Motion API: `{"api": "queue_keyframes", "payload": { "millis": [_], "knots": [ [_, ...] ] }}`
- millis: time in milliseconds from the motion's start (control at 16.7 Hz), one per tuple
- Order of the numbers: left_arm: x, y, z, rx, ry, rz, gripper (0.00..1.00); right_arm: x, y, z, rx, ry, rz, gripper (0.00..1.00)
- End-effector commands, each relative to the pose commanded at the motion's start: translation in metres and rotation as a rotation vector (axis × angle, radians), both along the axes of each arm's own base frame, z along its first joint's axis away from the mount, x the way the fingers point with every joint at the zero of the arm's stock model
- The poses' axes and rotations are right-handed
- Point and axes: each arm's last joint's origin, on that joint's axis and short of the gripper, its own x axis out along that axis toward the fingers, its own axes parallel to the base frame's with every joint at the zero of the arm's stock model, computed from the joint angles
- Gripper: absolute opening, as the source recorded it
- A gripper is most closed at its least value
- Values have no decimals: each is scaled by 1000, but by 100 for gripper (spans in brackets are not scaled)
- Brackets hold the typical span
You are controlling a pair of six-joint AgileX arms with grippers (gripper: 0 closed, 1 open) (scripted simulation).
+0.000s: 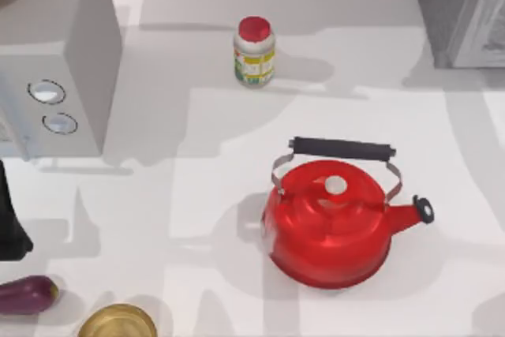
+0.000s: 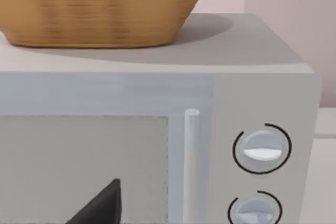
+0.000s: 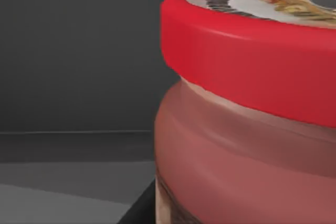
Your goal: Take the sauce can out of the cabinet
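Observation:
The sauce can (image 3: 247, 129) looms very close in the right wrist view, with a red rim, a dark printed top and a reddish body. It stands inside the dark cabinet (image 3: 79, 51). A dark part of my right gripper (image 3: 137, 211) shows by the can's base. From above, the cabinet (image 1: 442, 13) is the dark-grey unit at the table's back right corner, with a paler door panel (image 1: 485, 25). My left arm (image 1: 9, 222) is parked at the table's left edge, facing the light-grey box with two dials (image 2: 262, 150); a dark part of my left gripper (image 2: 100, 207) shows low in its view.
A red kettle (image 1: 327, 222) with a black handle stands right of centre. A white jar with a red cap (image 1: 254, 53) stands at the back middle. The dial box (image 1: 59, 61) carries a wicker basket (image 2: 100, 6). An aubergine (image 1: 28, 293) and a gold bowl (image 1: 117, 323) lie at the front left.

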Motion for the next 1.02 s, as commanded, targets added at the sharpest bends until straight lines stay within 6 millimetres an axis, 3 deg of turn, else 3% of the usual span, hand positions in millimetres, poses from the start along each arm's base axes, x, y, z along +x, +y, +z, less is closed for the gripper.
{"api": "queue_keyframes", "payload": {
  "millis": [240, 780, 1020],
  "knots": [
    [0, 0, 0, 0, 0, 0, 100, -24, -10, -61, -8, 38, -1, 0],
    [0, 0, 0, 0, 0, 0, 100, -68, -27, -295, -15, 141, 8, 0],
    [0, 0, 0, 0, 0, 0, 100, -77, -30, -361, -12, 82, 14, 0]
  ]
}}
